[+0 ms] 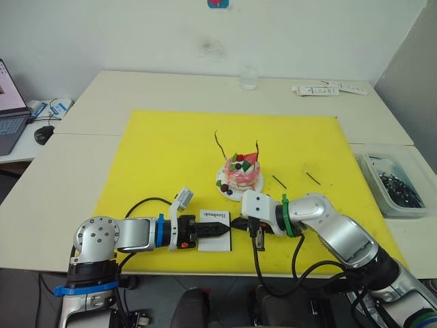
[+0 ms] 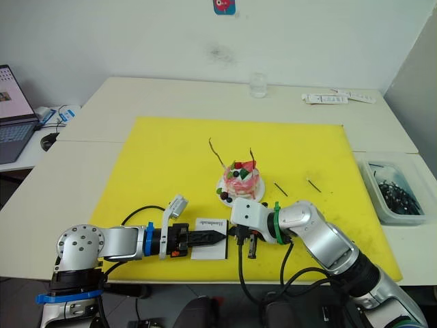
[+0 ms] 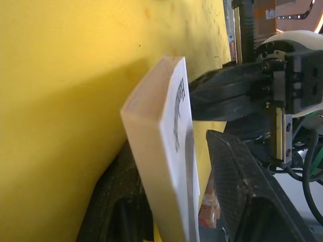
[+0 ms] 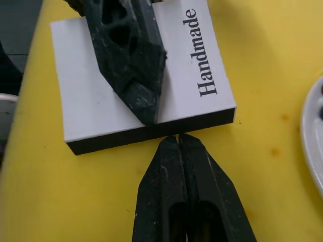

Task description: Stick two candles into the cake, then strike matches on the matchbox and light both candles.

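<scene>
On yellow mat (image 1: 164, 157) – left hand (image 1: 220, 227) part open around matchbox (image 1: 214, 239) | right hand (image 4: 177, 143) closed, tips against box edge

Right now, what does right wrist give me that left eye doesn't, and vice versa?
Right wrist: the right hand is shut, with its tips at the dark side edge of the box. Left eye: two candles stand in the cake, and two matches lie on the mat. Both: the left hand is part open around the box.
</scene>
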